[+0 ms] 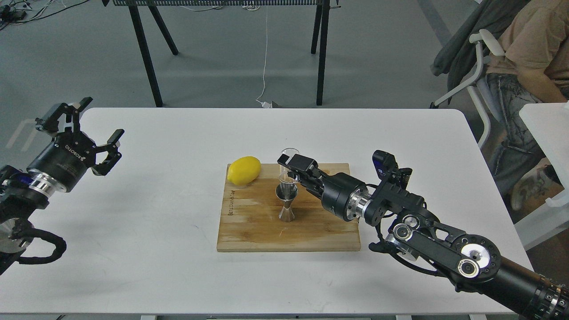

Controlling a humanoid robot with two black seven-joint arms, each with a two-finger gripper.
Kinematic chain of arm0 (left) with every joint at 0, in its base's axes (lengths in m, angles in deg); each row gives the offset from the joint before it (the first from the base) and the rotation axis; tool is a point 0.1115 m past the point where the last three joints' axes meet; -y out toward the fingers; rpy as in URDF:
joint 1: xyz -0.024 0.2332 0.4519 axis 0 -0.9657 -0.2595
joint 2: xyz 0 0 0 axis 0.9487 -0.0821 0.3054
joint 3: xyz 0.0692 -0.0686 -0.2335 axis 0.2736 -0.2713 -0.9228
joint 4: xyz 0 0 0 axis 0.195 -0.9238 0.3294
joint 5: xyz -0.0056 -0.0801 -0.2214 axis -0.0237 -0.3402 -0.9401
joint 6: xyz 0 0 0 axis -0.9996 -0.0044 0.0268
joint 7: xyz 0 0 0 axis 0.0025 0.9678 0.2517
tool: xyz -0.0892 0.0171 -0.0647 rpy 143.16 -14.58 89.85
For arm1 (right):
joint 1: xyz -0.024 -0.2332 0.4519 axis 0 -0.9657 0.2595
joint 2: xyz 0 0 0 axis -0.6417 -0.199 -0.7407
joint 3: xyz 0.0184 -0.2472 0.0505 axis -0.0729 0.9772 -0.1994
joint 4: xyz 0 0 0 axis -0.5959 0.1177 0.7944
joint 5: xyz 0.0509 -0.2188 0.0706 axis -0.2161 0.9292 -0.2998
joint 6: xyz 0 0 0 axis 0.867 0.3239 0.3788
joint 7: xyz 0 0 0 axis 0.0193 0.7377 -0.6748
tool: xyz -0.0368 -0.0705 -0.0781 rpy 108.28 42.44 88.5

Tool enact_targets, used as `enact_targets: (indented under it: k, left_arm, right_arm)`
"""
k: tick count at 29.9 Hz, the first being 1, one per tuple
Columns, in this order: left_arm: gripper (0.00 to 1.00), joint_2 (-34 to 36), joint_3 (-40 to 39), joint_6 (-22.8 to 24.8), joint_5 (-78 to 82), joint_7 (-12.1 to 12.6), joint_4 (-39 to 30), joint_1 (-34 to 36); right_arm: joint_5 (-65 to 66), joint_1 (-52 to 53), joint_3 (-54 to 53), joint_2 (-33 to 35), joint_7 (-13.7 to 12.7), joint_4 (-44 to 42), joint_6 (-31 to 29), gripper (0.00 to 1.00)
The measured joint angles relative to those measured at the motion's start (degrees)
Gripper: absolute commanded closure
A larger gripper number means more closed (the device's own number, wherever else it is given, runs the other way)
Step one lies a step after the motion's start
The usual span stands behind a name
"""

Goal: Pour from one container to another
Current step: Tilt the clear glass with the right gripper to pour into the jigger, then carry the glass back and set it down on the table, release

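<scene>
The clear glass cup (288, 163) is held in the air over the wooden board (249, 231), above the steel jigger (286, 202). My right gripper (291, 171) reaches in from the right. Its fingers sit on either side of the cup and are shut on it. The jigger stands upright at the board's middle, its top rim right under the cup's base in this view. I cannot tell whether the cup holds any liquid. Far to the left, my left gripper (102, 116) hangs open over the table's left edge with nothing in it.
A yellow lemon (244, 170) lies on the board's back left corner. The white table (155, 266) spreads around the board. A person sits on a chair (482, 58) at the back right, beside a second white table (546, 129).
</scene>
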Motion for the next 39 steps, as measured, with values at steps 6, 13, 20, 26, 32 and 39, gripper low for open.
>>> enact_targets:
  k: [6, 13, 20, 26, 32, 39]
  left_arm:
    - [0.08, 0.0, 0.0, 0.0, 0.0, 0.0, 0.0, 0.0]
    - [0.08, 0.0, 0.0, 0.0, 0.0, 0.0, 0.0, 0.0]
    - [0.08, 0.0, -0.1, 0.0, 0.0, 0.0, 0.0, 0.0]
    - [0.08, 0.0, -0.1, 0.0, 0.0, 0.0, 0.0, 0.1]
    - [0.08, 0.0, -0.1, 0.0, 0.0, 0.0, 0.0, 0.1]
    - [0.08, 0.1, -0.1, 0.0, 0.0, 0.0, 0.0, 0.3]
  right_arm:
    - [1.2, 0.2, 0.5, 0.0, 0.0, -0.3, 0.0, 0.61]
    - [1.4, 0.8, 1.1, 0.0, 0.1, -0.7, 0.0, 0.61]
    - [1.4, 0.9, 1.2, 0.0, 0.0, -0.8, 0.0, 0.61]
    - [0.7, 0.8, 0.9, -0.2, -0.1, -0.7, 0.1, 0.61]
    - [-3.1, 0.2, -1.2, -0.2, -0.2, -0.6, 0.3, 0.61]
    - [-13.9, -2.0, -8.3, -0.6, -0.2, -0.1, 0.3, 0.61]
